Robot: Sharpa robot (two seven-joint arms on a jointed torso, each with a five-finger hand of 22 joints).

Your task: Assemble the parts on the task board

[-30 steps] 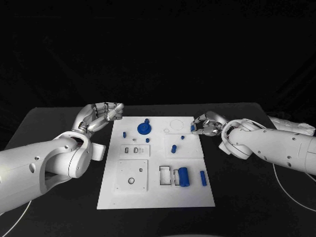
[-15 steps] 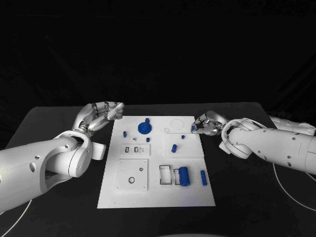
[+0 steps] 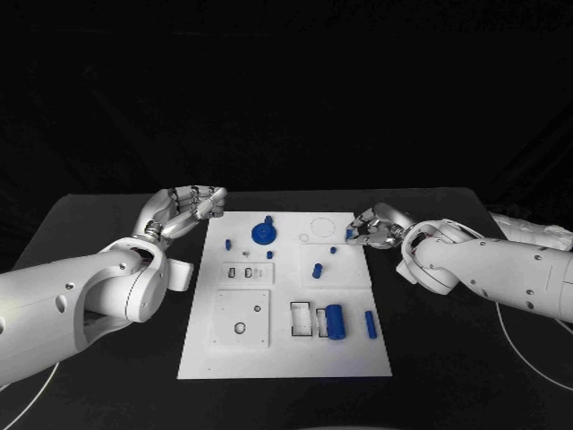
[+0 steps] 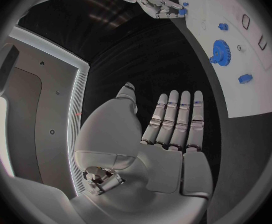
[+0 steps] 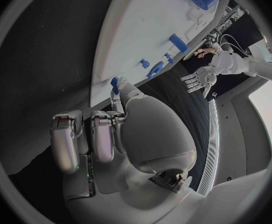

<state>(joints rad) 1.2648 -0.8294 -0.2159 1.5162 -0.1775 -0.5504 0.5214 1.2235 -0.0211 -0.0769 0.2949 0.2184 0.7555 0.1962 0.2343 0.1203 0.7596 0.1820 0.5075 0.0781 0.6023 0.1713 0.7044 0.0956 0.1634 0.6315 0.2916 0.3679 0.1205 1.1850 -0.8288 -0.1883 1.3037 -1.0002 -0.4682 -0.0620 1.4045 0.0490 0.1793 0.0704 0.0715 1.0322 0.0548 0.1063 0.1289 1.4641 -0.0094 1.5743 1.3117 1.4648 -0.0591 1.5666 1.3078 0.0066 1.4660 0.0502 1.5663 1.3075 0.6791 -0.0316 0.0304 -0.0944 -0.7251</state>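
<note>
The right hand point(image 3: 373, 226) pinches a small blue part point(image 5: 115, 81) at the far right edge of the task board point(image 3: 284, 358). The left hand point(image 3: 183, 207) hovers off the board's far left corner, fingers straight and together, holding nothing. Risk: the light pinch may let the part slip during insertion. The surface point(image 3: 93, 224) is black; the room behind is dark.
</note>
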